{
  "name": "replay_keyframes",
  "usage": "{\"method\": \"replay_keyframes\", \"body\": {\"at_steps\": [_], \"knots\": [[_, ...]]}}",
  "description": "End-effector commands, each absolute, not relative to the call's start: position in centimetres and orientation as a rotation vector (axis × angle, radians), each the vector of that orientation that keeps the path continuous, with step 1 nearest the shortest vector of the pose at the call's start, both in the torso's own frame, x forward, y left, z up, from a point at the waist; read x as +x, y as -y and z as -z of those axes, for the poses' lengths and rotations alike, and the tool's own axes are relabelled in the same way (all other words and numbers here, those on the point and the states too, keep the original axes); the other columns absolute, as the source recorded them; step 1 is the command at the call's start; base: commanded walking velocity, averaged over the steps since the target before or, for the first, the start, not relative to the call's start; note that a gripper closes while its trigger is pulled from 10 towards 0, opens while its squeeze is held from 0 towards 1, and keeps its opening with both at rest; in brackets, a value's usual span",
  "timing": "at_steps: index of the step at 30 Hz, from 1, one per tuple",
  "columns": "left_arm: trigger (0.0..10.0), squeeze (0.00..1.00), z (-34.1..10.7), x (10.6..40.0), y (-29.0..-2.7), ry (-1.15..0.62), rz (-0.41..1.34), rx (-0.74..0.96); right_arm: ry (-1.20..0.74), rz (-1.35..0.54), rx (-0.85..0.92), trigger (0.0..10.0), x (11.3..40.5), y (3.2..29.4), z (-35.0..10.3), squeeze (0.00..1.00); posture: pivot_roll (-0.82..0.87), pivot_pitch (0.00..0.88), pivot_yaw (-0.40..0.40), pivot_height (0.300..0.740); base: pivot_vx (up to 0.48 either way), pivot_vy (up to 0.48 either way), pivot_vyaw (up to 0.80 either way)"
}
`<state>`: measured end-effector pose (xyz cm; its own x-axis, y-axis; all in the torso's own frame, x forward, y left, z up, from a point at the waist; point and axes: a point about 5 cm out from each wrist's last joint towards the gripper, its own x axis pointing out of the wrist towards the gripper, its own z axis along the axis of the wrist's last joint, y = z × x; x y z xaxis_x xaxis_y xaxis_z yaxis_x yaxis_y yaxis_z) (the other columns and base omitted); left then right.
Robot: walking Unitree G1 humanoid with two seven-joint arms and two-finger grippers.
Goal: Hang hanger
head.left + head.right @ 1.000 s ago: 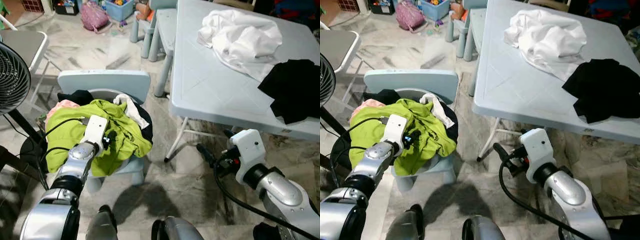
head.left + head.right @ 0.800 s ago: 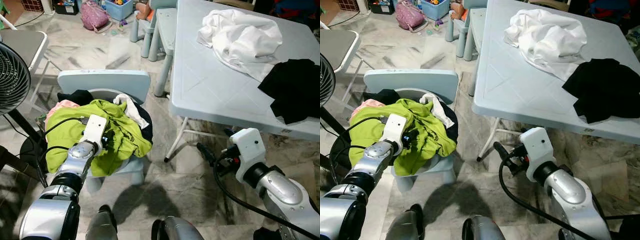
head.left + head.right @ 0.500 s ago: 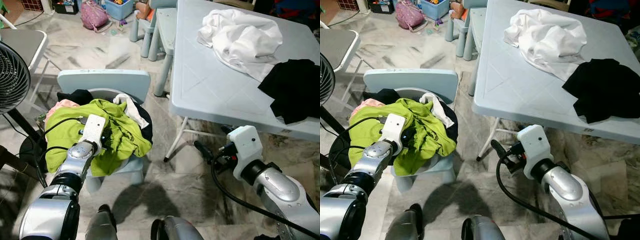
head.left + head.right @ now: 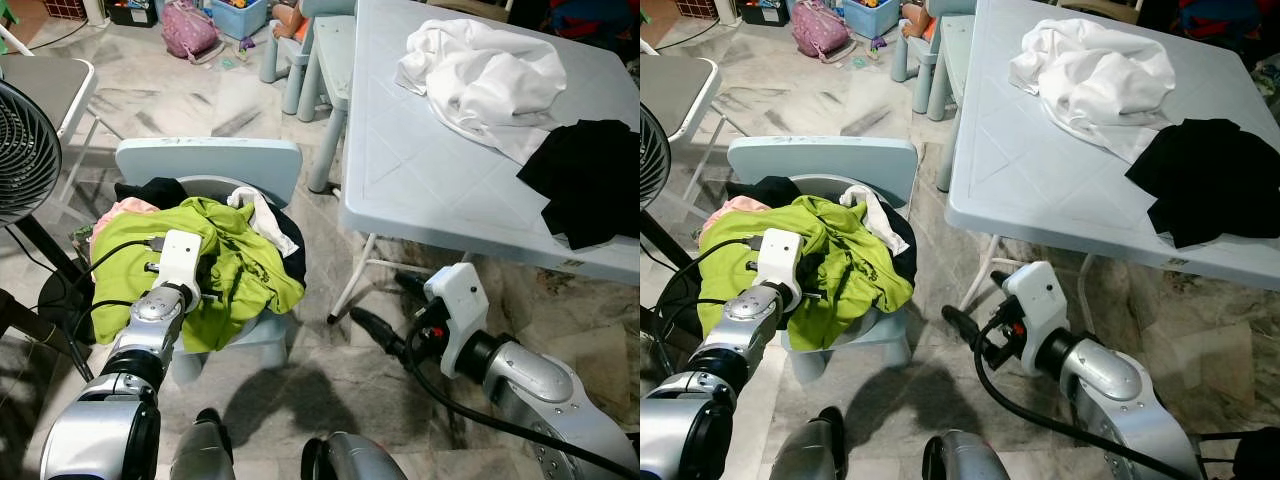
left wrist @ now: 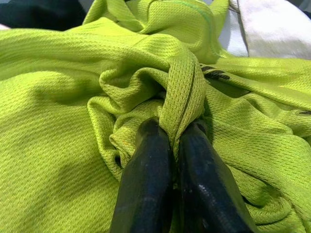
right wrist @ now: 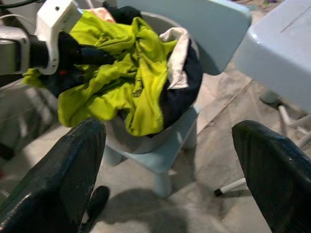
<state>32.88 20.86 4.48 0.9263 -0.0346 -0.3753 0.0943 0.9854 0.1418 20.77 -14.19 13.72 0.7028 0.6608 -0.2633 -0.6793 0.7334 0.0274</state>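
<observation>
- Your left gripper (image 5: 175, 145) is clamped on a fold of the lime-green shirt (image 4: 235, 270), which lies on the pale blue chair (image 4: 210, 165).
- Your right gripper (image 6: 170, 165) hangs above the floor, fingers wide apart, pointing at the chair.
- You cannot make out any hanger.

at least three chairs (image 4: 208, 165), one table (image 4: 440, 190)

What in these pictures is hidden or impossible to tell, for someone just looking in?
- Black garment on the pale blue plastic chair: mostly buried under the lime-green mesh shirt, head views.
- Left pincer: tips sunk in a shirt fold, left wrist view; how deep is unclear.
- Black fan: cut off by the left eye view's edge.
- Black cloth on the pale blue plastic table: runs off the right eye view's edge.
- Toys in the far blue bin: too small.
</observation>
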Motion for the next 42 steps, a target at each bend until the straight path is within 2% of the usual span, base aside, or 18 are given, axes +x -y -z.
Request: {"method": "replay_keyframes", "body": {"at_steps": [1,7,10,12,13,15,19,20,21,22,25,28,33,35,37,39,40,42], "knots": [[0.0,0.00,-4.1,32.4,-21.2,-0.375,0.027,0.131,-0.289,-0.828,-0.077,10.0,20.0,14.0,-13.7,0.00,-0.19,0.152,-0.173,0.740,0.000,0.000,0.00],[0.0,0.00,-4.5,32.0,-22.0,-0.298,-0.092,0.057,-0.275,-0.815,-0.101,10.0,21.2,13.9,-13.4,0.00,-0.16,0.146,-0.166,0.740,0.000,0.000,0.00],[0.0,0.00,-4.8,31.8,-21.7,-0.262,-0.083,0.023,-0.271,-0.805,-0.101,10.0,21.5,13.9,-13.3,0.00,-0.15,0.146,-0.165,0.740,0.000,0.000,0.00],[0.0,0.00,-6.0,31.6,-21.1,-0.162,-0.009,0.012,-0.263,-0.786,-0.108,10.0,21.9,13.9,-13.1,0.00,-0.13,0.145,-0.162,0.740,0.000,0.000,0.00],[0.0,0.00,-7.2,31.5,-20.6,-0.079,0.074,0.045,-0.255,-0.772,-0.112,10.0,22.3,13.8,-13.0,0.00,-0.11,0.142,-0.160,0.740,0.000,0.000,0.00],[0.0,0.00,-9.1,31.6,-20.7,0.020,0.132,0.110,-0.244,-0.763,-0.111,10.0,22.7,13.6,-13.0,0.00,-0.10,0.139,-0.158,0.740,0.000,0.000,0.00],[0.0,0.00,-12.7,32.8,-21.6,0.147,0.135,0.202,-0.210,-0.733,-0.120,10.0,23.6,13.1,-12.9,0.00,-0.07,0.131,-0.151,0.740,0.000,0.000,0.00],[0.0,0.00,-14.7,33.6,-22.0,0.215,0.110,0.219,-0.193,-0.705,-0.124,10.0,24.1,12.9,-12.9,0.00,-0.06,0.124,-0.145,0.740,0.000,0.000,0.00],[0.0,0.00,-14.7,33.6,-22.0,0.215,0.110,0.219,-0.193,-0.705,-0.124,10.0,24.1,12.9,-12.9,0.00,-0.06,0.124,-0.145,0.740,0.000,0.000,0.00],[0.0,0.00,-16.9,34.1,-21.6,0.278,0.131,0.216,-0.174,-0.678,-0.127,10.0,24.7,12.9,-12.9,0.00,-0.05,0.119,-0.139,0.740,0.000,0.000,0.00],[0.0,0.00,-18.8,34.3,-20.5,0.339,0.195,0.220,-0.151,-0.646,-0.133,10.0,25.3,12.8,-12.9,0.00,-0.04,0.110,-0.125,0.740,0.000,0.000,0.00],[0.0,0.00,-18.4,33.8,-19.2,0.300,0.299,0.233,-0.134,-0.615,-0.130,10.0,25.7,12.8,-12.9,0.00,-0.04,0.106,-0.114,0.740,0.000,0.000,0.00],[0.0,0.00,-15.5,32.2,-19.3,0.174,0.307,0.266,-0.127,-0.610,-0.133,10.0,25.6,12.8,-12.7,0.00,-0.03,0.106,-0.107,0.740,0.000,0.000,0.00],[0.0,0.00,-14.5,31.7,-19.6,0.135,0.281,0.266,-0.127,-0.608,-0.133,10.0,25.6,12.8,-12.6,0.00,-0.02,0.106,-0.106,0.740,0.000,0.000,0.00],[0.0,0.00,-11.4,29.5,-20.5,-0.035,0.197,0.221,-0.120,-0.607,-0.137,10.0,25.7,12.7,-12.4,0.00,-0.02,0.106,-0.105,0.740,0.000,0.000,0.00],[0.0,0.00,-11.0,29.1,-20.6,-0.062,0.188,0.211,-0.118,-0.607,-0.138,10.0,25.7,12.6,-12.4,0.00,-0.02,0.106,-0.105,0.740,0.000,0.000,0.00],[0.0,0.00,-9.7,28.0,-21.2,-0.151,0.132,0.178,-0.116,-0.606,-0.143,10.0,25.8,12.6,-12.3,0.00,-0.02,0.106,-0.105,0.740,0.000,0.000,0.00],[0.0,0.00,-8.6,27.0,-21.7,-0.222,0.078,0.135,-0.114,-0.606,-0.144,10.0,25.9,12.6,-12.3,0.00,-0.01,0.107,-0.107,0.740,0.000,0.000,0.00]]}}
